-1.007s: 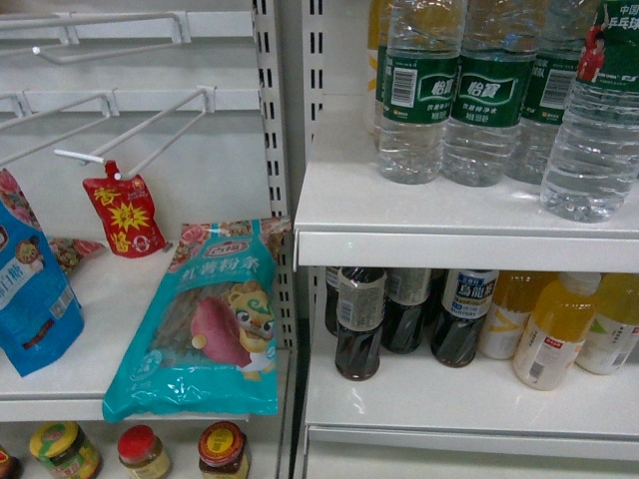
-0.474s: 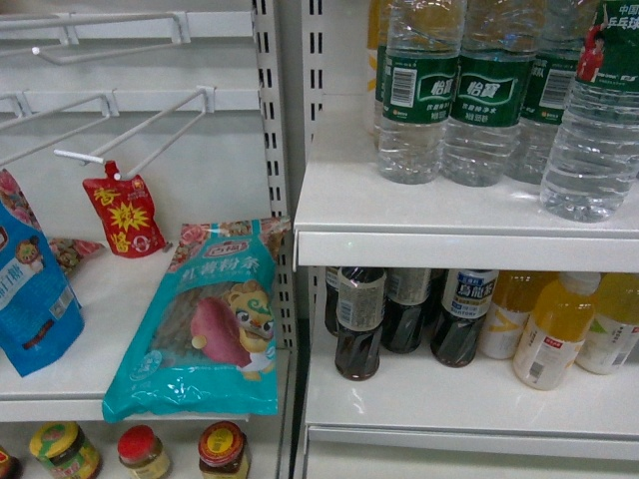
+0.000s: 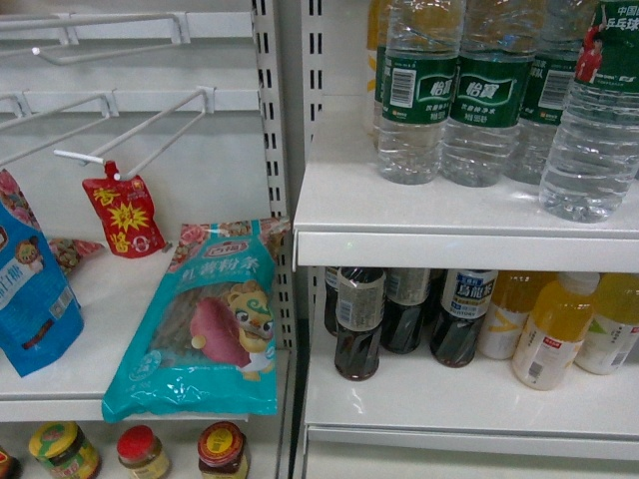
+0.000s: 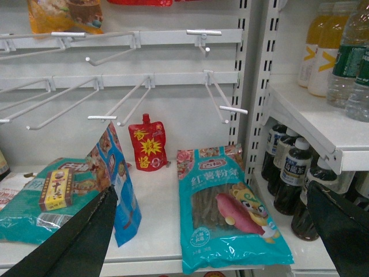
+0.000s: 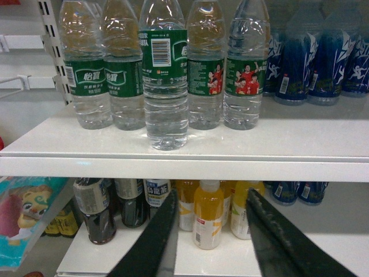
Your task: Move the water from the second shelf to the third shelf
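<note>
One water bottle [image 5: 165, 75] stands forward of its row on the white upper shelf [image 5: 190, 147], close to the front edge, its barcode facing us in the right wrist view. Behind it we see four more green-labelled water bottles [image 5: 109, 69] in a line, and to their right dark blue bottles [image 5: 314, 57]. In the head view the forward bottle [image 3: 596, 120] is the rightmost and nearest on that shelf.

Below the water bottle, on the next shelf down, we see yellow juice bottles [image 5: 209, 214] directly under it and dark cola bottles [image 5: 95, 210] to their left. Our right pincer [image 5: 210, 236] hangs lower than the water bottle, in front of the juice, its jaws spread apart and holding nothing.

Further left of the water bottle, past the slotted upright [image 3: 268, 120], a teal noodle packet [image 3: 205, 324] lies on the neighbouring shelf, with a red pouch [image 3: 125, 215] and a blue bag [image 3: 30, 289] beyond it. Our left pincer [image 4: 213, 242] faces that bay, jaws wide and empty.
</note>
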Robot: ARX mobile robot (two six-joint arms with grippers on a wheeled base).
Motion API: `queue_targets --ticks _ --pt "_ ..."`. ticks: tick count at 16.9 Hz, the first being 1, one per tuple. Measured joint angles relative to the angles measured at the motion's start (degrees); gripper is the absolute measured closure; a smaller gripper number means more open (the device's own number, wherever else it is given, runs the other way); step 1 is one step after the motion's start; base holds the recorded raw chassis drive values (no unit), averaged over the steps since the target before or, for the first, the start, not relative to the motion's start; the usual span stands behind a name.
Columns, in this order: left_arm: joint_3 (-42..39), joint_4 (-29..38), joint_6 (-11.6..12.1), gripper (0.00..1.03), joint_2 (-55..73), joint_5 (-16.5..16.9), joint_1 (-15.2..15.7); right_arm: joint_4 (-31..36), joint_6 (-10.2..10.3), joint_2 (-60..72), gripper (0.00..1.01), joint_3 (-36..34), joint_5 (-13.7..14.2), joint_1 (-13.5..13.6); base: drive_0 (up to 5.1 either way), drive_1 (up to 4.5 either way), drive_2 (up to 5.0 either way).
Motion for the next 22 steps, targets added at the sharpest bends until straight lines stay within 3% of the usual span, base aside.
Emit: queue_targets --ticks 4,5,7,22 --pt "0.00 0.00 0.00 0.05 0.00 -0.02 0.00 0.00 0.00 0.00 0.21 0.00 0.00 0.00 0.0 0.00 0.0" --pt "0.00 0.00 0.00 0.05 0.00 0.00 0.00 0.00 0.00 0.00 0.11 0.00 -0.02 0.00 0.0 0.00 0.0" --pt "0.00 0.00 0.00 0.05 0.00 0.00 0.00 0.02 0.00 0.00 0.02 0.00 -0.02 0.00 0.0 0.00 0.0" --pt "0.00 0.00 0.00 0.05 0.00 -0.02 0.00 0.02 0.02 0.00 0.03 0.00 -0.02 0.00 0.0 0.00 0.0"
